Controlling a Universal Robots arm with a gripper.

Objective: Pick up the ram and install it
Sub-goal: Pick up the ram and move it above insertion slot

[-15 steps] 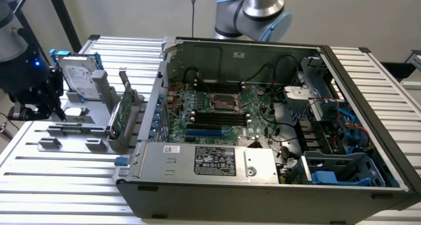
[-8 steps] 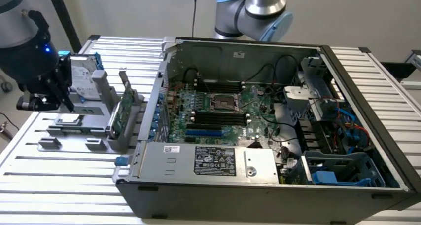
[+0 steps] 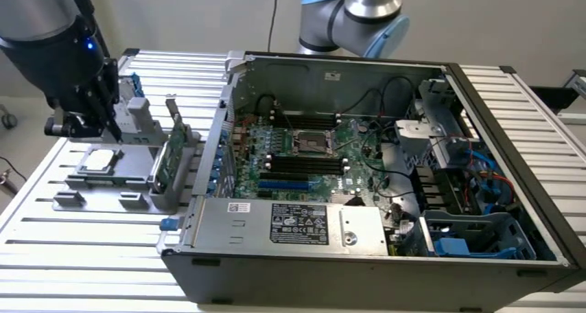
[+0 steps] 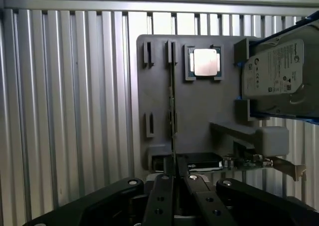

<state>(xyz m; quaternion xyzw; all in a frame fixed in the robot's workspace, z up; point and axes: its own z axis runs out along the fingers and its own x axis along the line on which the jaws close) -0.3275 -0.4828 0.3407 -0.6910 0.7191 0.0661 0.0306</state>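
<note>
Fingers (image 4: 162, 191) are drawn almost together, pinching the ram (image 4: 172, 111) by its thin edge; from the wrist view I see the stick edge-on, running straight out from between the tips across the grey tray (image 4: 199, 116). It lines up with a pair of slotted posts on that tray, but I cannot tell whether its far edge sits in them or hangs clear. Just beside it on the tray lies the square silver processor (image 4: 205, 62) in its own pocket, and past that a hard drive (image 4: 274, 71) stands tilted in a blue frame. A green expansion card (image 3: 167, 155) stands upright at the tray's edge nearest the computer case (image 3: 366, 73). In the exterior view I have the fingers at the exterior view's left, over the tray and well apart from the case. The case lies open on the slatted metal counter (image 3: 92, 258), its motherboard (image 3: 302, 145) facing up with the black memory slots (image 3: 307, 165) showing near the middle and the power supply (image 3: 293, 224) along the near side.
</note>
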